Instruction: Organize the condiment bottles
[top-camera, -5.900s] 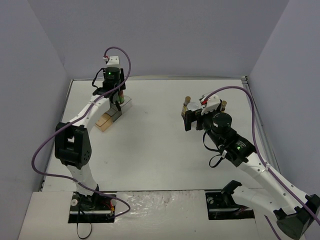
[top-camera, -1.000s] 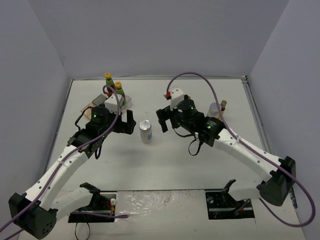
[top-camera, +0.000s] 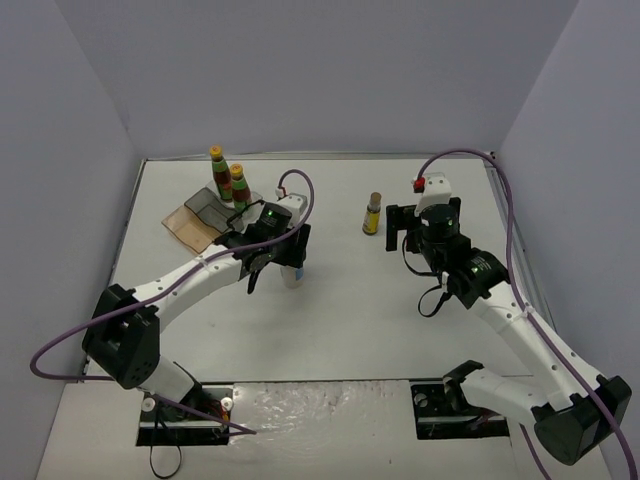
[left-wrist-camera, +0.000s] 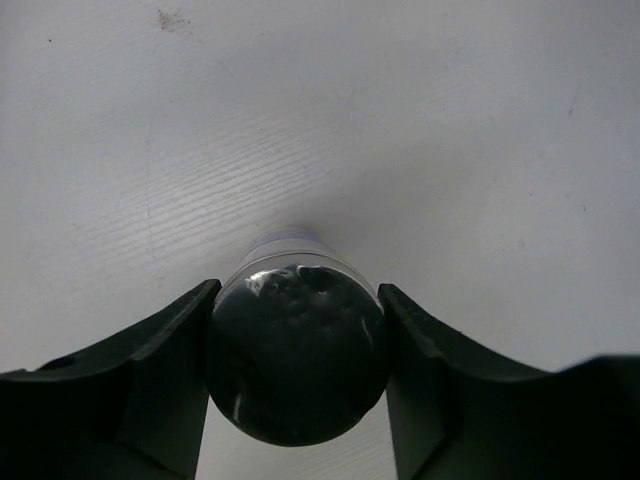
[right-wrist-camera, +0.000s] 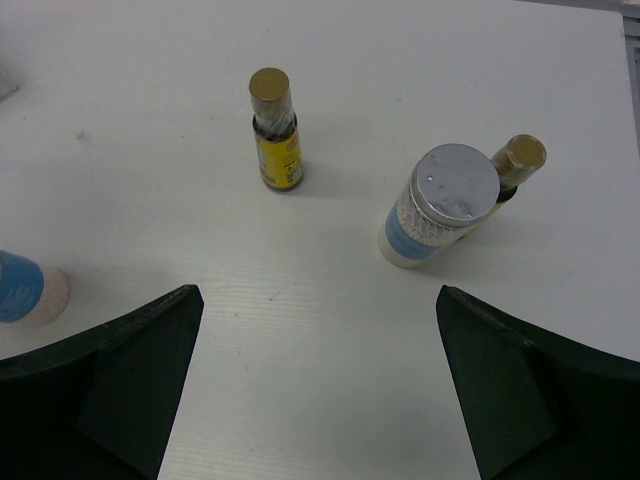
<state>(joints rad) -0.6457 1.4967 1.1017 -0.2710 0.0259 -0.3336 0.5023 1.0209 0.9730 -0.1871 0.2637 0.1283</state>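
My left gripper (top-camera: 288, 262) is shut on a wide pale jar (top-camera: 292, 277). In the left wrist view its dark lid (left-wrist-camera: 297, 350) fills the gap between both fingers (left-wrist-camera: 190, 350), well above the table. Two green-labelled sauces (top-camera: 215, 160) (top-camera: 240, 186) stand in the tinted tray. My right gripper (right-wrist-camera: 318, 292) is open and empty, above the table. Ahead of it stand a slim brown-capped bottle (right-wrist-camera: 275, 140), a second pale jar with a silver lid (right-wrist-camera: 440, 205) and another slim bottle (right-wrist-camera: 515, 165) behind that jar. One slim bottle (top-camera: 372, 213) shows from above.
The tinted plastic tray (top-camera: 195, 218) lies at the back left, close to the left arm's wrist. A blue-labelled pale jar (right-wrist-camera: 25, 290) shows at the left edge of the right wrist view. White walls close in the table on three sides.
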